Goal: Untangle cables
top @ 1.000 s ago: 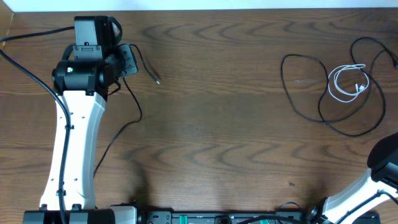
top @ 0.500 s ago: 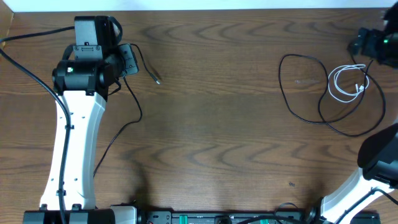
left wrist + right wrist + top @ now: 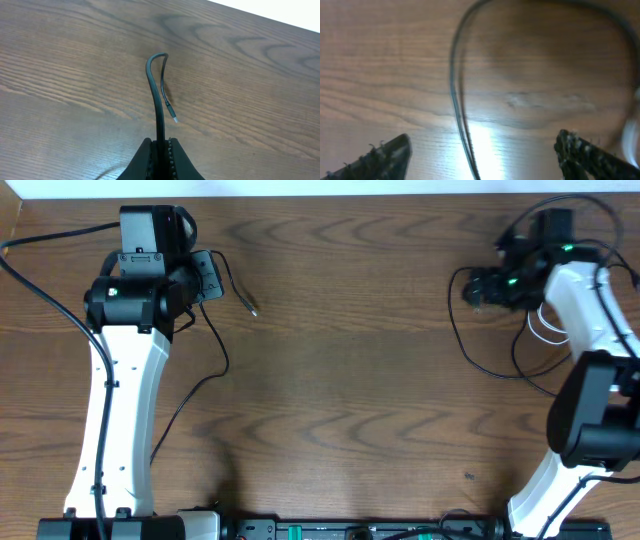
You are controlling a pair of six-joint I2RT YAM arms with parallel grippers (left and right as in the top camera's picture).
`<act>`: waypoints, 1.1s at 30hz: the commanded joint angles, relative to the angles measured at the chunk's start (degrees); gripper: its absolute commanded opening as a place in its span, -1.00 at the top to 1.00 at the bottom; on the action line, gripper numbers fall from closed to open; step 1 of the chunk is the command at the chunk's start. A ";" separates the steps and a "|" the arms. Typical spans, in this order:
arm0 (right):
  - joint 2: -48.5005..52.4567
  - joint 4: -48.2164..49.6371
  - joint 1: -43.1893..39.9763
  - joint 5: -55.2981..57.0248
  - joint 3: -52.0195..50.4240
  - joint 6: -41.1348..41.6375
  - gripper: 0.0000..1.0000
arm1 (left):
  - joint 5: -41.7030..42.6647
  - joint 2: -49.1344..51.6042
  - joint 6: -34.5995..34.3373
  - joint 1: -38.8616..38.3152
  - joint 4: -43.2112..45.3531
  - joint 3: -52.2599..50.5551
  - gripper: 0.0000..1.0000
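At the far left my left gripper (image 3: 205, 277) is shut on a thin black cable (image 3: 222, 345). Its plug end (image 3: 252, 308) curls past the tips onto the wood. The left wrist view shows that cable (image 3: 155, 85) pinched between the jaws of the left gripper (image 3: 161, 142). A second black cable (image 3: 470, 345) lies in loops at the far right. A short white cable (image 3: 536, 328) sits inside them, partly hidden by my right arm. My right gripper (image 3: 478, 288) hovers open over the loop's left side. In the right wrist view the black strand (image 3: 456, 95) runs between the spread fingers of the right gripper (image 3: 482, 155), untouched.
Thick black robot wires run along the left arm (image 3: 110, 410) and off the table's left edge. The right arm (image 3: 590, 360) reaches up from the near right corner. The table's far edge lies just behind both grippers.
My right arm has swung in from the right edge to above the black loop, and its jaws have narrowed slightly. The left arm and its cable have not moved.
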 commanded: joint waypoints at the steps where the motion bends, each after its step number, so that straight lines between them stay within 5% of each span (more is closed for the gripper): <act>1: -0.26 8.11 4.46 -0.98 -5.92 3.26 -0.72 | -0.04 0.50 -0.72 -0.13 0.13 -0.28 0.85; 6: -0.24 21.53 9.38 7.37 -13.94 7.30 -0.64 | -0.02 0.50 -0.74 -0.13 0.13 -0.28 0.86; 14: -0.22 30.12 12.33 19.23 -19.30 10.91 -0.36 | -0.02 0.50 -0.74 -0.13 0.13 -0.28 0.85; 28: -0.15 32.09 12.35 19.02 -21.53 13.51 0.34 | 1.46 0.50 -0.74 -0.13 -0.33 -0.28 0.85; 33: 1.66 30.40 12.35 18.84 -21.90 13.70 0.46 | 1.46 0.50 -0.74 -0.13 -0.37 -0.28 0.85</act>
